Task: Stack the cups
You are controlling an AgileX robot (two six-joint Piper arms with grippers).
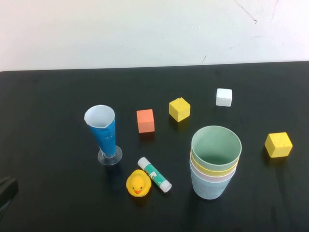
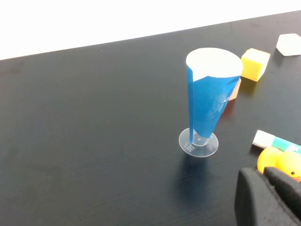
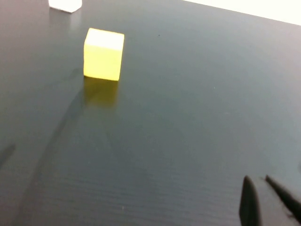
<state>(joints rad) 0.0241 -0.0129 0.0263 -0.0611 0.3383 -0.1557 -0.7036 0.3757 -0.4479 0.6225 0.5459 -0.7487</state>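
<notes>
Your jaws are sitting pressed together on both arms, pinching nothing. The left gripper [image 2: 273,175] is hanging low over the desk [image 1: 53,96] at its near left corner, well away from the rubber duck [image 1: 138,183]. The right gripper [image 3: 263,184] is hovering over bare desk on the right, with the nearer yellow block [image 3: 103,54] well apart from it; it is not showing in the high view.

The cups [image 1: 215,162] are already standing nested as one upright stack at right of centre: green on top and innermost, then a yellow rim, then a pale rim that is probably the pink one, with light blue outermost at the bottom. By that look the stacking is seeming finished, so you are likely only parking the arms. Be keeping both grippers low and wide of the stack, since a brush against its rim could tip it.

The cups are looking like matte, tapered plastic with thin round lips, light and easy to slide. The tall blue cone glass [image 1: 103,133] is standing on a clear round foot, narrow and top-heavy, so be steering the left arm clear. The glue stick [image 1: 154,174] is lying just beside the duck; the orange block [image 1: 145,120] and white block [image 1: 224,96] are sitting farther back.
</notes>
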